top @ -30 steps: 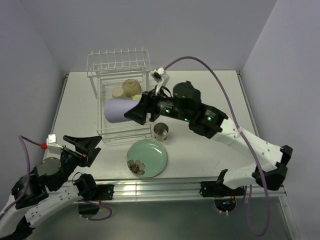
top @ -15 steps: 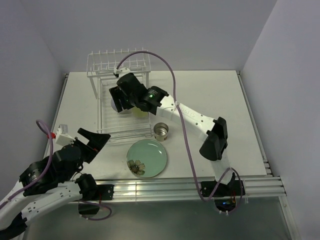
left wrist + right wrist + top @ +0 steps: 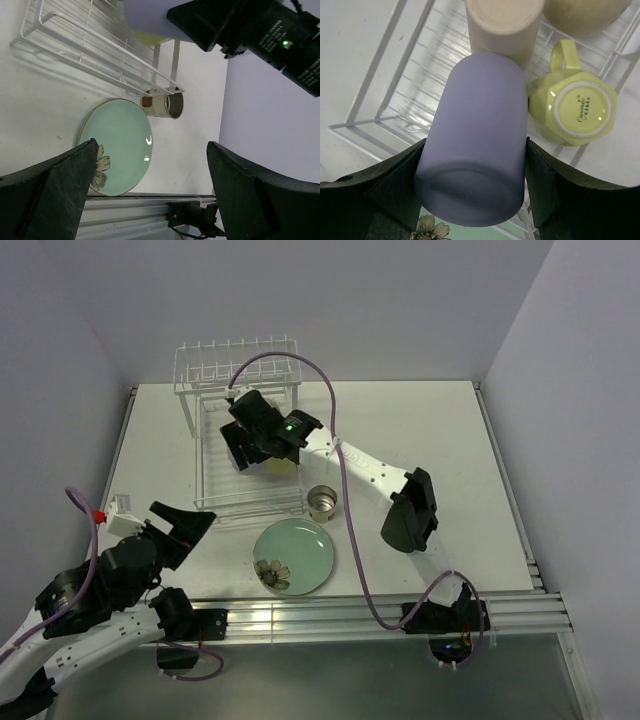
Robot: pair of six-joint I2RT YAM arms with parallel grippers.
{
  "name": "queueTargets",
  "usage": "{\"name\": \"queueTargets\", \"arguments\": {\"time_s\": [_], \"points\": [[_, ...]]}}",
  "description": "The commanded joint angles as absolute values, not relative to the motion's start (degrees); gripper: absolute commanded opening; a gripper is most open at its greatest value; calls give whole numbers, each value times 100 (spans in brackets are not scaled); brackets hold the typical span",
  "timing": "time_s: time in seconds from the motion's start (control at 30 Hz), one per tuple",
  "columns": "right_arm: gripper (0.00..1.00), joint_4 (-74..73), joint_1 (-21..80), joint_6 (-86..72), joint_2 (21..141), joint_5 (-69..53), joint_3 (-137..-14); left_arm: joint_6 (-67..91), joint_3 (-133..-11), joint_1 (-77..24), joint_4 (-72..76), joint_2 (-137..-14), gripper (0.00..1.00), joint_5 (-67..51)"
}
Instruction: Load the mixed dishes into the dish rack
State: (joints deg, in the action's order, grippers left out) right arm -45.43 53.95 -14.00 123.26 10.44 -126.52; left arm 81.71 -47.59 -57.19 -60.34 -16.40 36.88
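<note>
From above, the right gripper point(image 3: 243, 448) hangs over the dish rack point(image 3: 200, 502) at the desk's point(image 3: 420, 420) 11 o'clock. The left gripper point(image 3: 185, 523) sits at 7 o'clock, spread wide and holding nothing. The left wrist view shows the mint-green plate point(image 3: 120, 145) on the desk, with the small metal cup point(image 3: 165, 106) at its 1 o'clock, just beside the rack. In the right wrist view the gripper clamps the lavender cup point(image 3: 475, 145) over the rack's wires. The tan cup point(image 3: 502, 22) is at its 12 o'clock and the base-up yellow-green mug point(image 3: 577, 107) at 3 o'clock.

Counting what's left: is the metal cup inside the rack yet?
No, the metal cup stands on the table outside the dish rack.
</note>
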Motion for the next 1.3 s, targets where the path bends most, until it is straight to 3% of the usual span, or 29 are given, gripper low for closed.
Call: {"name": "queueTargets", "arguments": {"time_s": [0.0,0.1,0.23,0.3,0.43,0.63,0.93,1.13,1.27], "points": [[3,-4772,5352,-1353,12524,1002,-12894,8068,-4852,-5722,-5968,-1784,97,3700],[12,-4755,5352,-1362,12594,975,-12858,8095,-4790,-5722,-5950,-1784,97,3639],[39,-4816,5361,-1336,12691,1046,-12885,8147,-4702,-5722,-5933,-1714,96,3595],[47,-4834,5361,-1310,12718,1116,-12885,8147,-4667,-5722,-5898,-1705,96,3577],[73,-4843,5361,-1283,12709,1213,-12867,8156,-4641,-5722,-5897,-1731,96,3525],[96,-4658,5388,-1239,12437,1327,-12665,8200,-4579,-5722,-5871,-1732,96,3428],[98,-4641,5449,-1440,11744,1940,-12184,8235,-4632,-5722,-5889,-1705,94,3296],[93,-3850,5458,-1889,10039,2478,-9427,8262,-4571,-5722,-5906,-1617,93,3217],[88,-3640,5458,-2004,9441,2689,-8334,8209,-4491,-5722,-5827,-1670,93,3138]]}}
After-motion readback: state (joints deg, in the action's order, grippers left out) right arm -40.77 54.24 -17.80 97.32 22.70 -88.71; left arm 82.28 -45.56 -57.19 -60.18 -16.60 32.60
